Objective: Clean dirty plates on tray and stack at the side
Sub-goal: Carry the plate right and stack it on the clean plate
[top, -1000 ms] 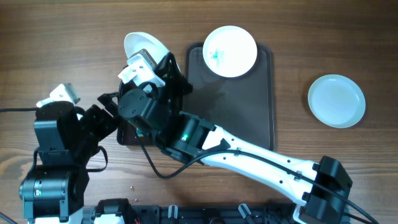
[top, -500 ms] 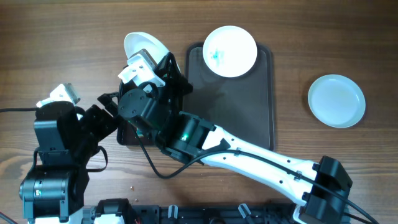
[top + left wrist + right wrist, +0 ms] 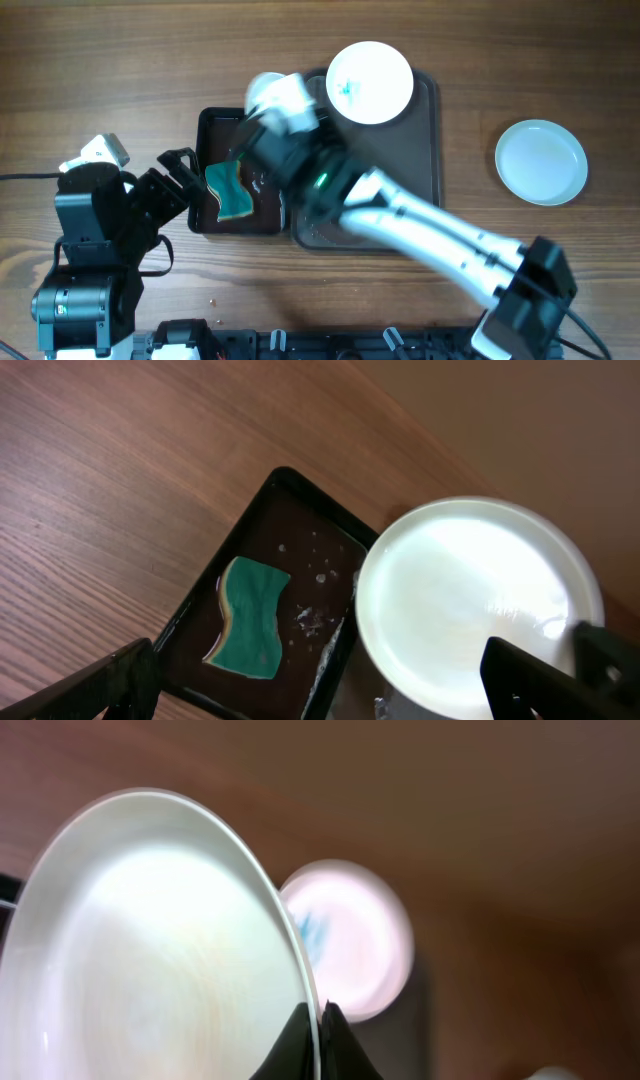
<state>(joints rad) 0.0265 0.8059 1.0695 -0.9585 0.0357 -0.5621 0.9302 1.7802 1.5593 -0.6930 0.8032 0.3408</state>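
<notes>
While right gripper [image 3: 318, 1015] pinches clean-looking plate [image 3: 150, 950] by rim, plate standing above its fingers, best carry it level, slowly, to lone plate [image 3: 541, 161] well apart; left gripper [image 3: 318, 660] gapes near sponge [image 3: 248, 618].

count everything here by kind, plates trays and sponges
plates: 3
trays, brown tray and black tray: 2
sponge: 1
total: 6
</notes>
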